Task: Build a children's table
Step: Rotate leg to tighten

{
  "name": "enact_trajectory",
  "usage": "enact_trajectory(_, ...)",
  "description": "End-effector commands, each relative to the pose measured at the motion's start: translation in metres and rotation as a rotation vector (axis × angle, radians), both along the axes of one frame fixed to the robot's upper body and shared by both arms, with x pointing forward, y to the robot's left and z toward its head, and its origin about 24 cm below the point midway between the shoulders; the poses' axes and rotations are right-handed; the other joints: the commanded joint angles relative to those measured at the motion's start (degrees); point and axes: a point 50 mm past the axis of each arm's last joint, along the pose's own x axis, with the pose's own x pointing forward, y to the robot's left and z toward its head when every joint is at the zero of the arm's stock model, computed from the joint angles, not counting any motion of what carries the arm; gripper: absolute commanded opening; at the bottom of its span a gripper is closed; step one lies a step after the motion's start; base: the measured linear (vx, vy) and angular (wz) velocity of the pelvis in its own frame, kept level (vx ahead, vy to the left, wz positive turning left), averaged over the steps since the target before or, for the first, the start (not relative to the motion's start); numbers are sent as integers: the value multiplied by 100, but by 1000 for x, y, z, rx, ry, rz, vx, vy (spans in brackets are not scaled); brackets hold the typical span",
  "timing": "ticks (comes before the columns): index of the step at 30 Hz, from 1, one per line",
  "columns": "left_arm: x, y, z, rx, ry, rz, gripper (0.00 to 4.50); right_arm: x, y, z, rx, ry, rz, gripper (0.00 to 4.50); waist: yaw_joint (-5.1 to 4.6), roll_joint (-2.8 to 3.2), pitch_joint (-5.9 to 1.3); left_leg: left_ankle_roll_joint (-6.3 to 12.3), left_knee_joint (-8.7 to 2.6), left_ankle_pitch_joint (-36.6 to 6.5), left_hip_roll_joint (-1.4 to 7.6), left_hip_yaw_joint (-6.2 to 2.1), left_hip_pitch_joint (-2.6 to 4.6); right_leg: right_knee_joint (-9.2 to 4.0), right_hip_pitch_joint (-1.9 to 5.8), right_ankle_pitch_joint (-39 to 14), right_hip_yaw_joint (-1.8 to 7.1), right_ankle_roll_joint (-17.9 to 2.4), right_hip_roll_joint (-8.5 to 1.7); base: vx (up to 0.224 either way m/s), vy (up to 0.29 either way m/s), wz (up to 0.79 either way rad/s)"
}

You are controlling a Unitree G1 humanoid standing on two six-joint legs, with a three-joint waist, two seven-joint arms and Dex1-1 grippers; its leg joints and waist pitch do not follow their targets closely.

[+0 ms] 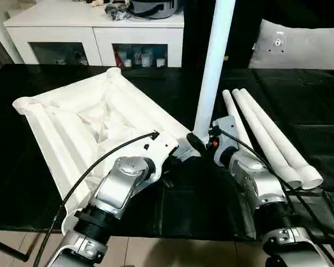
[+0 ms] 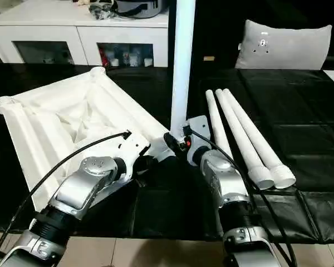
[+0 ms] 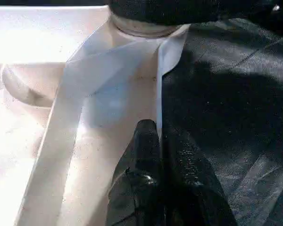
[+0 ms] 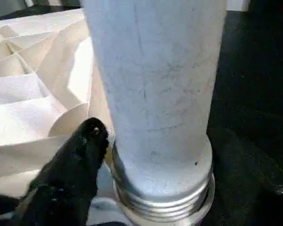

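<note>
From the left eye view, a white cabinet [image 1: 94,33] with glass-fronted shelves stands at the far left behind the bench [image 1: 300,133], which is covered in black sheeting, and a grey cushion [image 1: 298,45] lies at the far right. The table top [image 1: 83,128] lies upside down on the left half of the bench, ribs up, with round sockets at its corners. One leg [image 1: 214,67] stands upright in the near right corner socket, rising past the top edge of the picture, and three spare legs [image 1: 267,136] lie side by side on the bench to the right, just beyond the right forearm. The left pincer [image 1: 170,181] reaches in at the near edge of the table top, and the right pincer [image 1: 203,143] sits at the foot of the upright leg, where cables and the wrist block the view of the joint. The right eye view gives the same layout, with the spare legs' wide ends [image 2: 273,177] pointing toward the near side. In the left wrist view the left pincer's fingers [image 3: 148,160] are pressed together with no gap, their tips resting against the white rim of the table top beside the black sheeting, gripping its thin edge between them. In the right wrist view the upright leg's threaded base sits in its socket, and one black finger [image 4: 78,165] of the right pincer stands just beside it on one side; its jaws are spread wide, and whether they still touch the leg cannot be told.
</note>
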Motion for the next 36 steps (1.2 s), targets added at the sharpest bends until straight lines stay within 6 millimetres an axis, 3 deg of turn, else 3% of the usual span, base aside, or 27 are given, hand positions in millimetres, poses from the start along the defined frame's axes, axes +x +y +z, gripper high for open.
enact_trajectory(1,-3,-6,4,-18,-45,-81,0,-6,4,-9,-5,21,59,385,21,-74,-308,420,-328,-608,246,-37,-41,-468,335,-1124,283,-922,-484,0,0,0)
enact_trajectory(2,-3,-2,2,-8,-39,-88,0,-7,-4,-6,-18,-3,85,409,34,-72,-303,399,-333,-668,249,-37,-35,-484,334,-1232,282,-881,-486,0,0,0)
enact_trajectory(7,-3,10,-1,-1,-30,-128,0,-11,-27,3,-66,-54,184,442,61,-79,-294,403,-334,-723,253,-34,-30,-498,326,-1416,284,-835,-483,0,0,0)
enact_trajectory(11,-7,19,0,-6,-34,-227,0,-17,-37,12,-84,-72,319,442,83,-85,-311,526,-314,-624,251,-44,-54,-469,348,-1193,284,-860,-484,0,0,0)
enact_trajectory(18,-21,44,0,46,30,-490,0,-26,-48,22,-181,-76,616,442,108,-79,-308,593,-307,-699,286,-26,-16,-440,309,-1079,275,-1092,-471,0,0,0)
enact_trajectory(19,-21,44,0,46,30,-490,0,-26,-48,22,-181,-76,616,417,118,-74,-305,592,-308,-698,287,-33,-19,-434,309,-1076,273,-1112,-474,0,0,0)
enact_trajectory(22,-28,51,0,71,62,-582,0,-28,-47,23,-180,-56,690,403,136,-67,-307,557,-312,-757,306,-41,-14,-407,315,-1014,270,-1181,-481,0,0,0)
enact_trajectory(26,-31,60,-1,100,94,-658,0,-34,-42,21,-180,-26,799,364,142,-101,-304,540,-315,-766,307,-35,-10,-390,316,-980,276,-1208,-485,0,0,0)
enact_trajectory(36,-31,59,-1,99,100,-707,0,-40,-34,13,-155,16,872,283,215,-117,-308,445,-314,-696,307,-27,2,-387,311,-982,290,-1159,-492,0,0,0)
